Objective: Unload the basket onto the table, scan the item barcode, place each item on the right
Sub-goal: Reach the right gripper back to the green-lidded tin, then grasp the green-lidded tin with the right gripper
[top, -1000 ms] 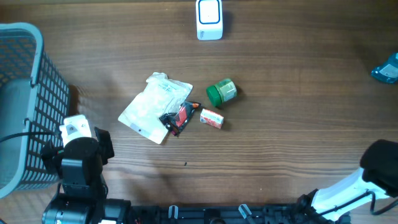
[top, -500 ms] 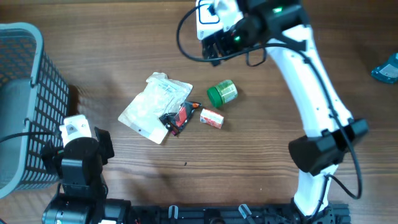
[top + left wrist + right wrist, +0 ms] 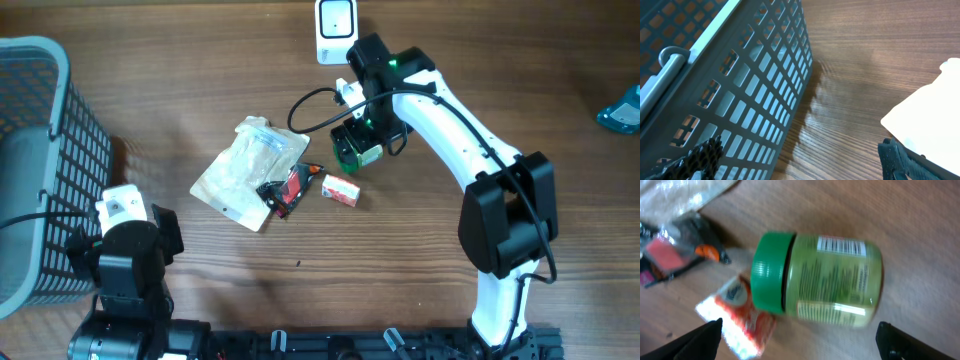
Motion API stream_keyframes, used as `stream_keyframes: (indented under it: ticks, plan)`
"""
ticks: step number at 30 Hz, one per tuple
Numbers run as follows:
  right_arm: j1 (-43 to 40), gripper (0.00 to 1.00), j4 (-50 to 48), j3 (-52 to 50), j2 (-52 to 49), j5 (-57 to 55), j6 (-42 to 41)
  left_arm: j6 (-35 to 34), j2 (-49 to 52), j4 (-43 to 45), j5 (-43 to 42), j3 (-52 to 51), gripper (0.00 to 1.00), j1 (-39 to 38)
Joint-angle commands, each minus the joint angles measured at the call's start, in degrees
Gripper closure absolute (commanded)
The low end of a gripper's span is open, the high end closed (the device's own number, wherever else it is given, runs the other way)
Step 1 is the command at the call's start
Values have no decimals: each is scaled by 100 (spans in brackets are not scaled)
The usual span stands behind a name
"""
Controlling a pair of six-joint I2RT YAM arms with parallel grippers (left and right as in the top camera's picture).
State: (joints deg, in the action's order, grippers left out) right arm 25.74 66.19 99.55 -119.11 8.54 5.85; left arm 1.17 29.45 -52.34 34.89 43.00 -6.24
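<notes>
Overhead view, with both wrist views. **Counts:** one green-lidded jar, three packets, one scanner, one mesh basket, one teal object and two arms.

**Task item.** The jar lies on its side near the middle of the wooden table. In the right wrist view the jar has its lid at 9 o'clock. A barcode shows on the label's upper edge, facing up.

**Right gripper**. Its jaws are spread wide, one fingertip in each lower corner of the wrist view. It hangs over the jar without closing on it. From overhead, the right gripper and its cable cover part of the jar.

**Left gripper**. Its jaws are also spread wide and hold nothing. It is at 8 o'clock on the table, just beside the wall of the basket.

**Surroundings.**
- The scanner is at 12 o'clock, near the far edge, just beyond the right arm's wrist.
- A small red-and-white packet lies at 7 o'clock of the jar, close to it.
- A black-and-red packet lies at 8 o'clock of the jar and overlaps the edge of a pale plastic pouch, which is at 9 o'clock.
- The basket fills the table's 9 o'clock side.
- The teal object is cut off by the frame at 2 o'clock.
</notes>
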Motion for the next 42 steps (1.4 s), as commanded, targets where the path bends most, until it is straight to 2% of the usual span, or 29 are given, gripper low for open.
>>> stream_keyframes:
  ticks: [1,10,12,13,18,21,34,42]
  plan:
    - [35,0,-343,-297,-70,39,-68,2,-4,15,55,20,0,42]
    - [35,0,-660,-352,-70,-13,-79,4,-4,15,55,20,0,42]
    - [35,0,-684,-352,-70,-496,-695,4,-4,15,55,20,0,42]
    - [35,0,-640,-352,-70,-627,-737,4,-4,15,55,20,0,42]
    - [35,0,-588,-352,-70,-520,-702,4,-4,15,55,20,0,42]
    - [35,0,-590,-352,-70,-57,-439,4,-4,15,55,20,0,42]
    - [367,0,-647,-352,-70,-76,-437,4,-4,15,55,20,0,42]
    - [468,0,-828,-352,-70,-472,-597,4,-4,15,55,20,0,42]
